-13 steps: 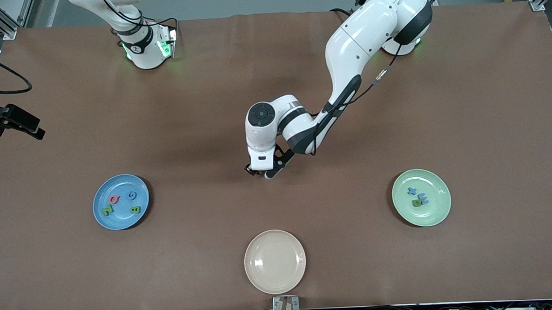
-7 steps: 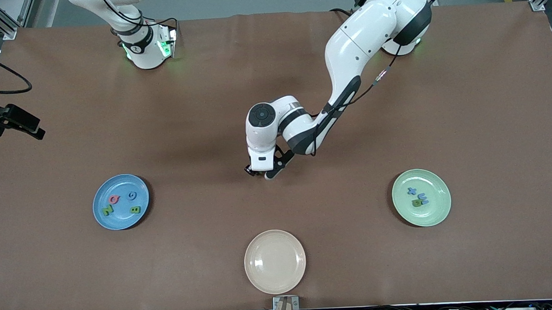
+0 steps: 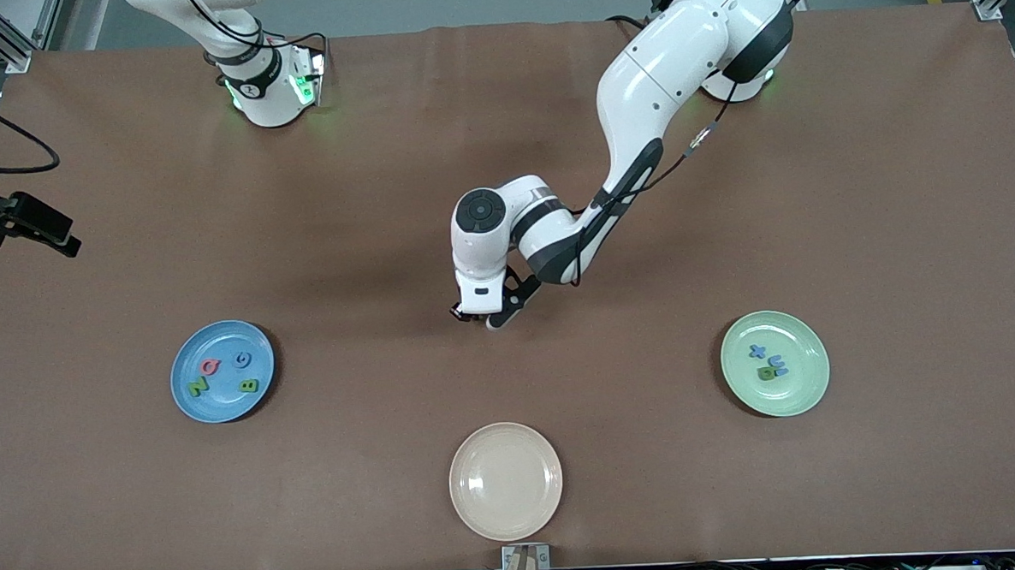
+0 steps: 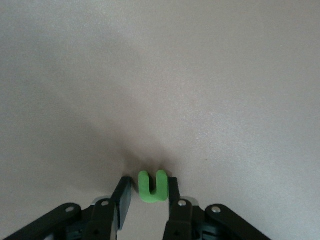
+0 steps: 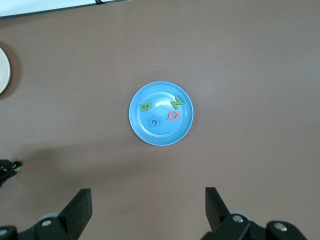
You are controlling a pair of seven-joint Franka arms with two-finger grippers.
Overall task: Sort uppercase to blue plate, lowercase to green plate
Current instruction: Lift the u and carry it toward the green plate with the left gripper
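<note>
My left gripper (image 3: 473, 315) is down at the table's middle, its fingers around the small green n (image 4: 152, 186). One finger touches the n and a small gap shows at the other. The blue plate (image 3: 221, 404) holds the pinkish-red Q (image 3: 210, 366), blue G (image 3: 242, 359), green Z (image 3: 197, 386) and green B (image 3: 249, 385). The green plate (image 3: 786, 397) holds the blue x (image 3: 759, 351), blue m (image 3: 776, 364) and green b (image 3: 766, 374). My right gripper (image 5: 147, 192) waits high up, open and empty, with the blue plate (image 5: 160, 132) below it.
An empty beige plate (image 3: 506, 480) lies near the table's front edge, between the two other plates. The left arm's elbow and forearm hang over the table's middle. Bare brown table lies between the n and the green plate.
</note>
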